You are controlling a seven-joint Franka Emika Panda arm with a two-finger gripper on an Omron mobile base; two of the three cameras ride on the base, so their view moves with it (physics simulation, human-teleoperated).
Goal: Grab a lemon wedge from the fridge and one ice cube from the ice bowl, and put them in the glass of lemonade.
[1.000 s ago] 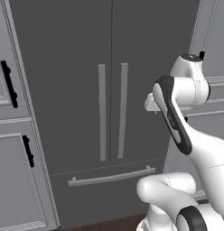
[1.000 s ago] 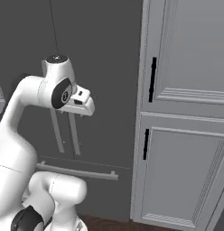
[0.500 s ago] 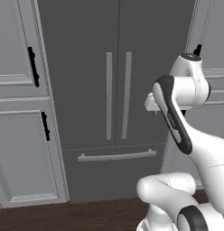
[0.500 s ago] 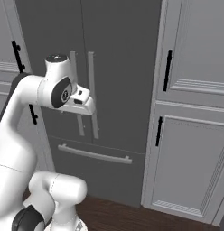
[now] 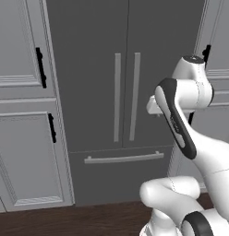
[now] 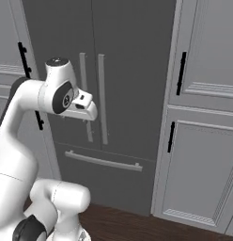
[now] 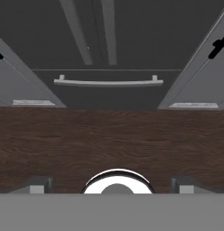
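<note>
Farther view now: shut fridge (image 5: 121,69), flanking cabinets (image 5: 24,101).

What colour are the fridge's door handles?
Silver, on the dark grey fridge; the door handles show best in the left base view.

The fridge (image 5: 88,69) is dark grey with silver handles (image 5: 117,97); pale grey cabinets (image 5: 19,46) carry black handles (image 5: 40,67); the floor (image 7: 109,140) is dark brown woodgrain.

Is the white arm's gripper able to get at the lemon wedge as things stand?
Probably not. The tall dark grey double-door fridge has both doors shut, so nothing inside is exposed. The open gripper hangs over the dark wood floor, off the long silver bar handles, gripping nothing.
</note>
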